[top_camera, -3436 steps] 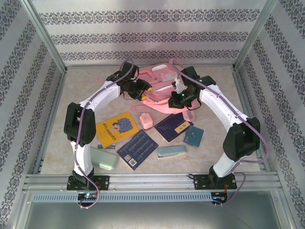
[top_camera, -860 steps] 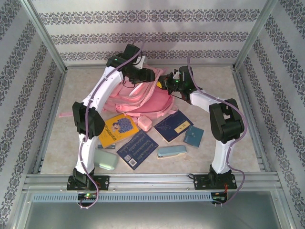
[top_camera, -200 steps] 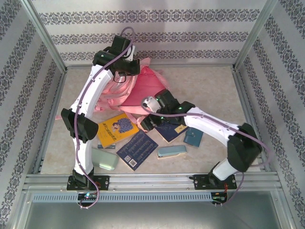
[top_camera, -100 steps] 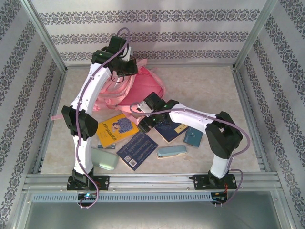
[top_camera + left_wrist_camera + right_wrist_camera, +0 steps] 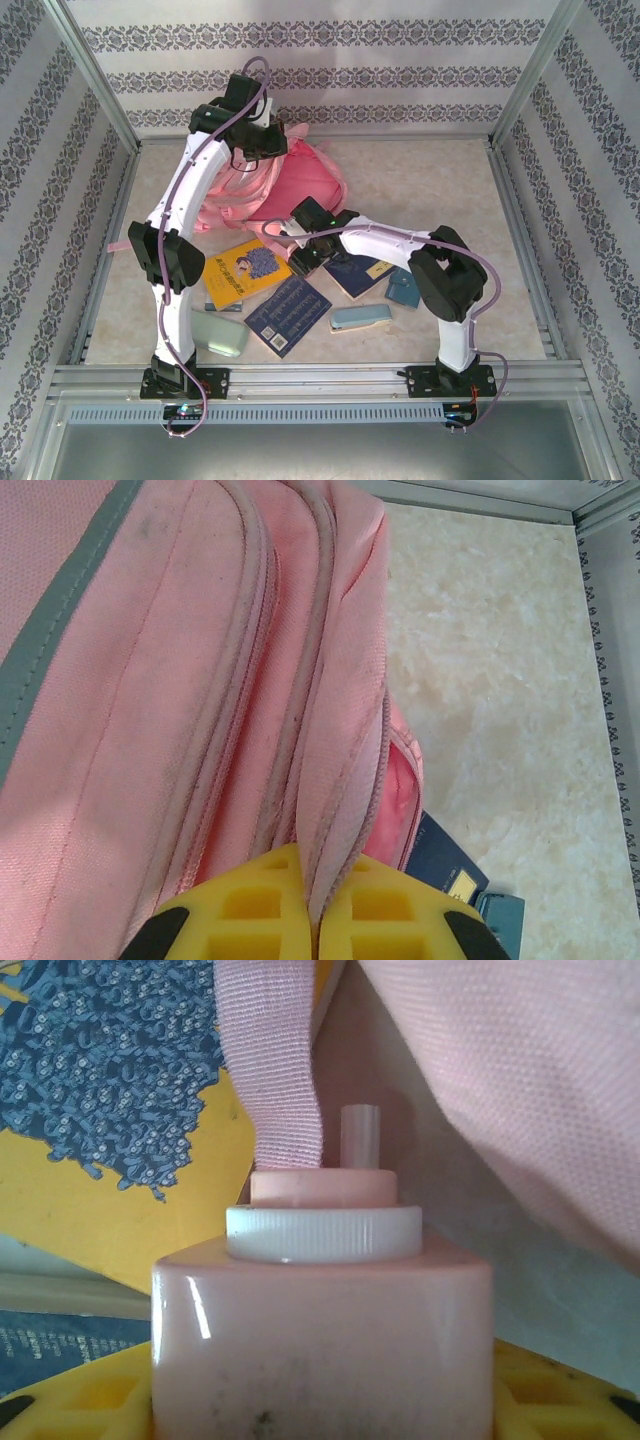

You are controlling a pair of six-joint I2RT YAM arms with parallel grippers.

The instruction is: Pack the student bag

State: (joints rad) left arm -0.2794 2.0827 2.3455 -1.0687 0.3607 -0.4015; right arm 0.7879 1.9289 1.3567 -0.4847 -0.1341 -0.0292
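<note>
1. The left claw (image 5: 312, 920) is being shown shut tight on a fold of the pink bag (image 5: 150, 730), beside a zip seam.
2. The right claw (image 5: 320, 1405) is being shown with its pads against both sides of a pink bottle (image 5: 320, 1320). The bottle is being judged as gripped, though whether it is being lifted cannot be told.
3. The bag is being held up just beyond the yellow book (image 5: 245, 272), with one zip pocket gaping. The bottle is placed just right of that book, between it and the bag.
4. Packing is being judged as barely begun. The bottle is being taken as the first item, and everything else is lying outside the bag, whose inside is mostly hidden.
5. Being counted:
   - one bag
   - one bottle
   - one yellow book
   - two dark blue books, one (image 5: 288, 312) just nearer than the yellow book and one (image 5: 360, 265) to its right
   - one small teal book (image 5: 405, 288), further right
   - two cases, one pale green (image 5: 220, 335) and one light blue (image 5: 360, 318), both nearer than the yellow book
</note>
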